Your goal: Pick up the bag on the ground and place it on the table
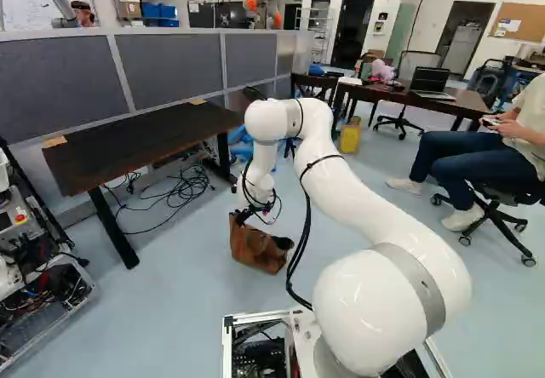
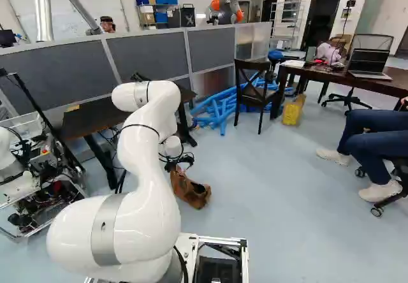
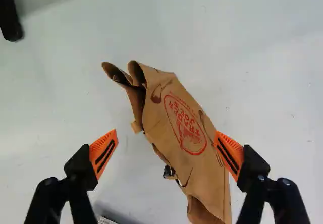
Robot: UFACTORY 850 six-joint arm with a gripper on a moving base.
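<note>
At the brown paper bag [image 3: 179, 118] on the floor [image 1: 179, 310], the hand [image 1: 243, 217] stands wide open, gripping nothing.

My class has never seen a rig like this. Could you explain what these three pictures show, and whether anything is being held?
The machine is a white robot arm on a moving base. Two pictures look ahead from that base, one from each side behind the arm. The third comes from the arm's wrist, looking along its gripper, whose two fingers have orange pads. A brown paper bag is on the floor. The fingers stand open, so nothing is held. A dark table stands at the left of the left base view; a laptop sits on another table.
</note>
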